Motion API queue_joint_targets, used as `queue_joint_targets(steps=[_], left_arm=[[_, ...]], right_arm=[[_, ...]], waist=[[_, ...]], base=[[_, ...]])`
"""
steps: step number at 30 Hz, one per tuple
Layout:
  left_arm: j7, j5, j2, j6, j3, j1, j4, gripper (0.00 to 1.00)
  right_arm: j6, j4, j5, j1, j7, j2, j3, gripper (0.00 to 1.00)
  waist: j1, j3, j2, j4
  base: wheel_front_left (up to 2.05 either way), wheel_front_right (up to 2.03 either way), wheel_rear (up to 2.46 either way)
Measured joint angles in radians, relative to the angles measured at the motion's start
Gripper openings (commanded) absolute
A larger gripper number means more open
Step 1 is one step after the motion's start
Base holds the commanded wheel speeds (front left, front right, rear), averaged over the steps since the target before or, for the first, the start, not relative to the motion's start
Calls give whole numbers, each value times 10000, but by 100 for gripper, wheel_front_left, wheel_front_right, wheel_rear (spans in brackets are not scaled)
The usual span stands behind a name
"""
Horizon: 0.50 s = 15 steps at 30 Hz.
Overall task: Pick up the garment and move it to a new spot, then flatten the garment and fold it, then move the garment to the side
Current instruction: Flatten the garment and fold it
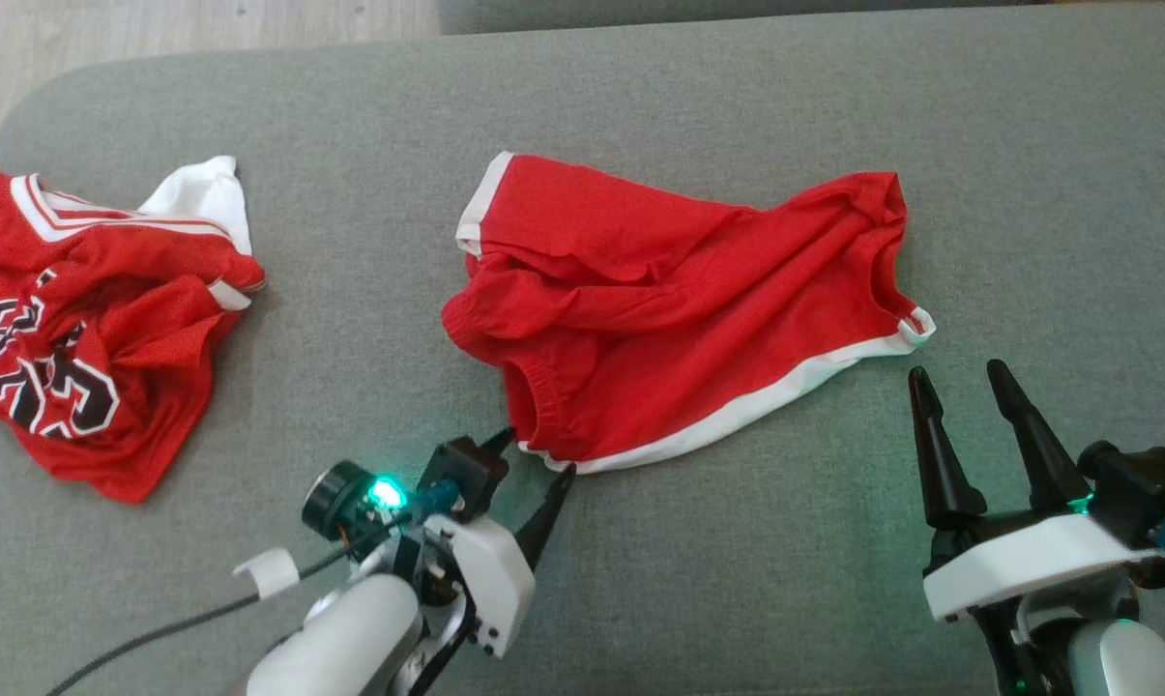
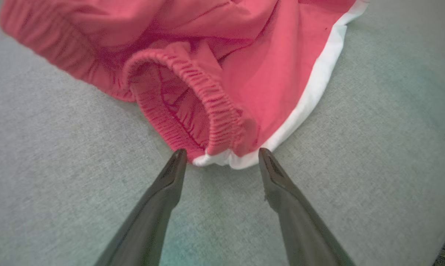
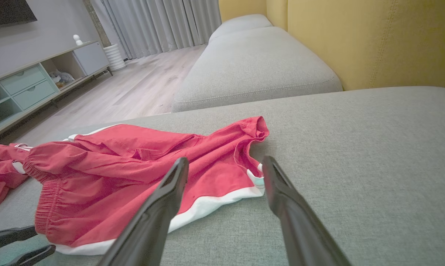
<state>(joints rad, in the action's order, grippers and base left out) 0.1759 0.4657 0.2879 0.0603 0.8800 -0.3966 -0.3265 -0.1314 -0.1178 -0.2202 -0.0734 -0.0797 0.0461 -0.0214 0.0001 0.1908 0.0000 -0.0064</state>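
The garment (image 1: 679, 300) is a pair of red shorts with white trim and an elastic waistband, lying crumpled on the grey sofa seat (image 1: 350, 242). My left gripper (image 1: 536, 452) is open, its two fingertips straddling the near-left corner where waistband and white hem meet. In the left wrist view the left gripper (image 2: 222, 151) flanks that corner of the shorts (image 2: 244, 55) without clamping it. My right gripper (image 1: 957, 369) is open just short of the shorts' right white-trimmed corner. From the right wrist, the right gripper (image 3: 225, 159) points at the shorts (image 3: 133, 162), empty.
A red jersey (image 1: 89, 319) with white trim and black lettering lies bunched at the seat's left end. Wooden floor (image 1: 157, 29) lies beyond the far left edge. The right wrist view shows a yellow backrest (image 3: 373, 40), another grey cushion (image 3: 255, 62) and a cabinet (image 3: 26, 85).
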Motion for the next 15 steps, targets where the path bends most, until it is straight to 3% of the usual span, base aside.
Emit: queue_joint_targets(steps=[4, 5, 6, 7, 8, 15], left_arm=[[151, 8, -140, -127, 58, -345, -374, 100], [171, 13, -161, -190, 77, -385, -466, 75], [236, 13, -180, -228, 128, -421, -556, 75], [255, 15, -186, -265, 180, -453, -623, 27], [253, 17, -188, -265, 194, -477, -663, 0], [144, 31, -313, -303, 215, -658, -878, 0]], right_arm=[[0, 111, -2, 14, -65, 0, 59, 100], [0, 173, 0, 20, -102, 0, 79, 100], [0, 261, 0, 23, -150, 0, 100, 100], [0, 364, 2, 31, -230, 0, 123, 100], [0, 495, 2, 47, -278, 0, 138, 100], [0, 2288, 180, 964, -777, 178, 194, 100]], waist=[[0, 110, 0, -31], [0, 131, 0, -36], [0, 148, 0, -39], [0, 163, 0, -43], [0, 177, 0, -50], [-1, 307, 0, 68]], base=[[0, 0, 0], [0, 0, 0], [0, 0, 0], [0, 0, 0], [0, 0, 0], [0, 0, 0]])
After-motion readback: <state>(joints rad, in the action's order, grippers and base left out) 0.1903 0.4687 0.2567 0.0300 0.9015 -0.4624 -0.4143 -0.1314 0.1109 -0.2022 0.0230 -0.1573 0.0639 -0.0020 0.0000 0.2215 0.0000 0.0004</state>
